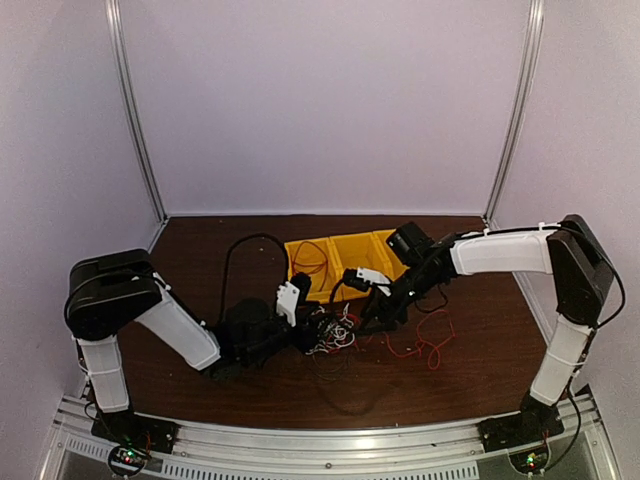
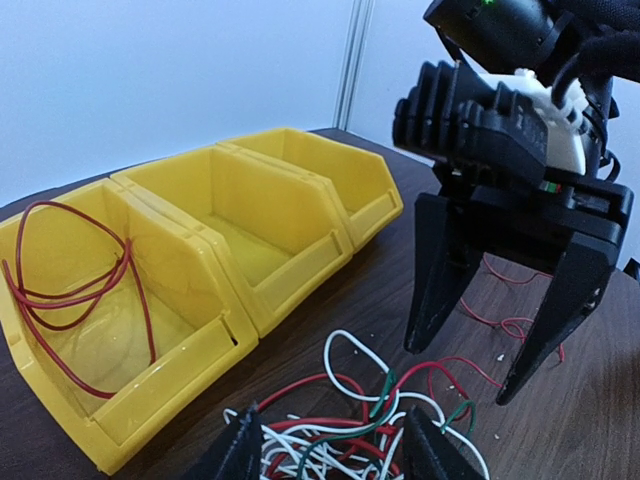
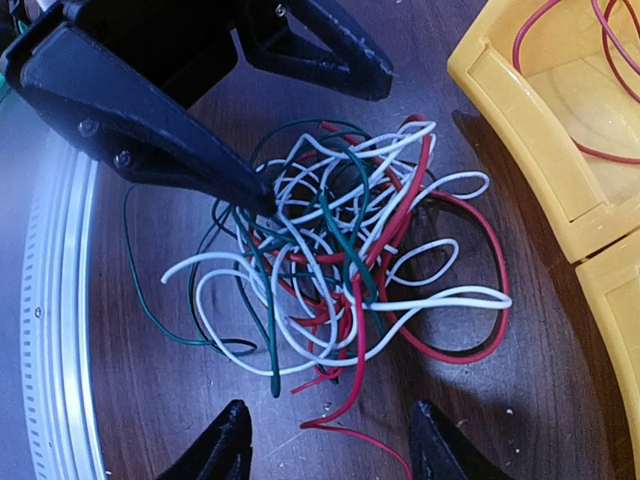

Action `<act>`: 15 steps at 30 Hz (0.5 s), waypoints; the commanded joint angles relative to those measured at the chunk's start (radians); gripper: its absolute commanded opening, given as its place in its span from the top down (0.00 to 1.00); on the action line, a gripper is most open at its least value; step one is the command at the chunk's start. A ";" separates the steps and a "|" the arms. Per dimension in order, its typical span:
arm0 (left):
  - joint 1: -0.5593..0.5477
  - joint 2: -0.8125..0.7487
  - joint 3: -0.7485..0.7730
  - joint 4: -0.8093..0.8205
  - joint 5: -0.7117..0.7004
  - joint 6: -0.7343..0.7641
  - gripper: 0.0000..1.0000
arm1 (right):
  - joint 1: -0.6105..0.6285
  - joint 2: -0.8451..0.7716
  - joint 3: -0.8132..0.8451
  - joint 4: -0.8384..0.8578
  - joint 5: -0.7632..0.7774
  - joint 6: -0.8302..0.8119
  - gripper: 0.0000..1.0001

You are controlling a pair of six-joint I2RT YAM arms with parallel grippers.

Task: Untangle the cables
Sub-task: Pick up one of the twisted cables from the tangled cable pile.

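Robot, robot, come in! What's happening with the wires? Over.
Left gripper open, down at the cables. Right gripper open above them. One tangled clump. Nothing blocking; yellow bin beside.

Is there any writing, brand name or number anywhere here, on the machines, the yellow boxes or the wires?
None can be read in any view.
The bins, the cables, the left tool and the right tool show no print or labels.
The lights at the arm bases are only glowing dots, not signs.
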 commanded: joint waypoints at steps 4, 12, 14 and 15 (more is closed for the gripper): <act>-0.001 0.004 0.031 -0.029 -0.015 0.014 0.51 | 0.005 0.049 0.042 0.030 -0.044 0.061 0.55; -0.002 0.029 0.050 -0.013 0.064 0.034 0.51 | 0.001 0.024 0.051 0.007 -0.061 0.070 0.93; -0.004 0.045 0.068 -0.022 0.107 0.042 0.51 | 0.002 0.003 0.059 -0.015 -0.070 0.065 0.97; -0.007 0.054 0.079 -0.029 0.114 0.047 0.51 | 0.002 -0.011 0.064 -0.027 -0.076 0.061 0.98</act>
